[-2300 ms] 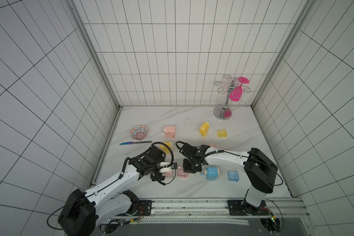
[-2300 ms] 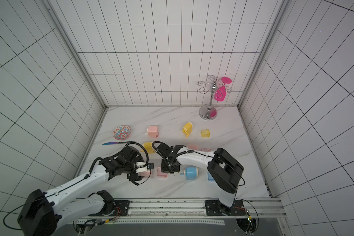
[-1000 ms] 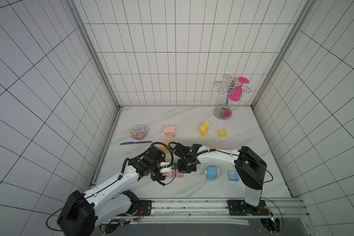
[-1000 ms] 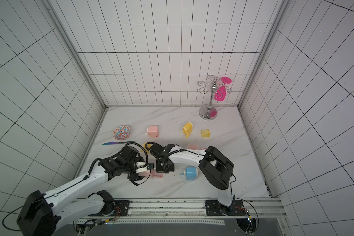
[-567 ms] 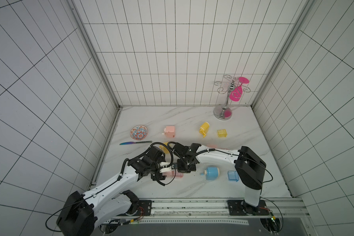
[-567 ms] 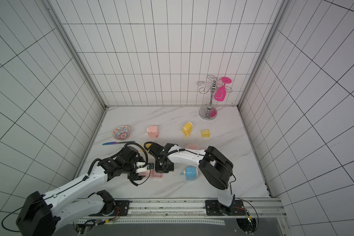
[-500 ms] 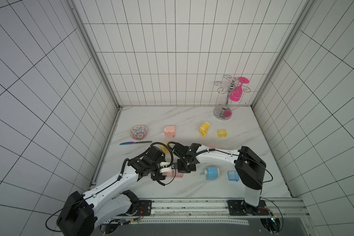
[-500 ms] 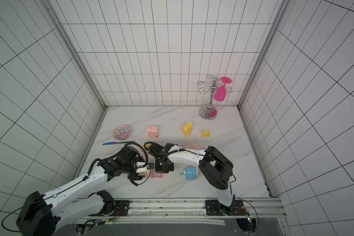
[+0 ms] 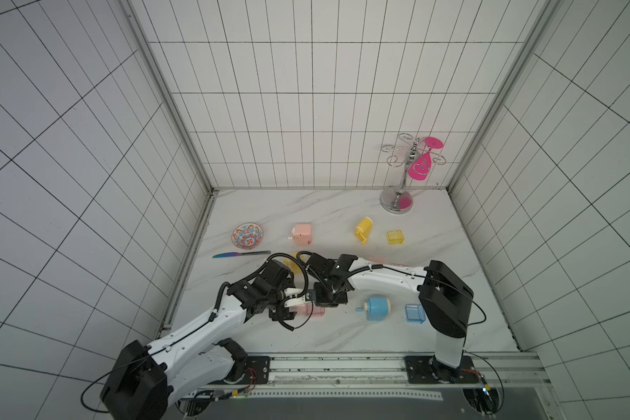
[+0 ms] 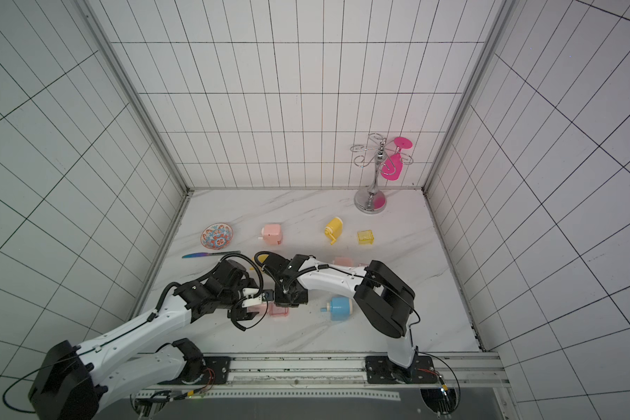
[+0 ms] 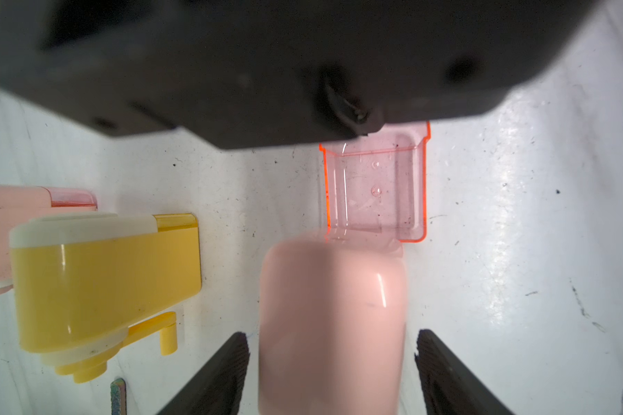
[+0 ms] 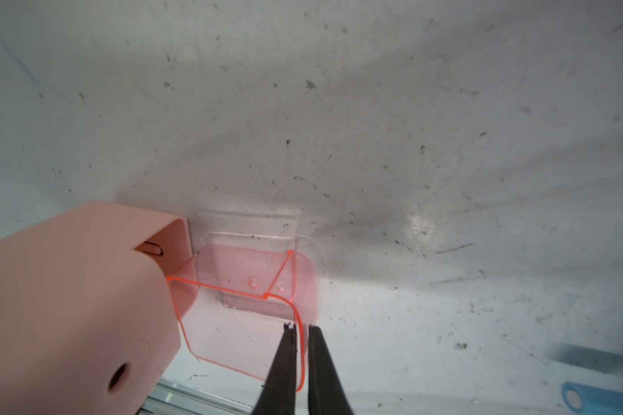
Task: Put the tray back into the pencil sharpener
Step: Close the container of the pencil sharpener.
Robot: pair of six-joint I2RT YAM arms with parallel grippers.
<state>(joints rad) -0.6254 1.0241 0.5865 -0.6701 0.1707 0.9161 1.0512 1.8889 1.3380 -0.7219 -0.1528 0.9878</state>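
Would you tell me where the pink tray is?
In a top view, the pink tray lies front-centre, at the pink sharpener's mouth, its outer wall pinched by the right gripper.

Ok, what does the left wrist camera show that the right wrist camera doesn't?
Only left wrist: a yellow sharpener and the left claw flanking the pink sharpener. Only right wrist: the right claw pinching the wall of the tray, plus a blue object. Both: the tray just outside the pink sharpener.
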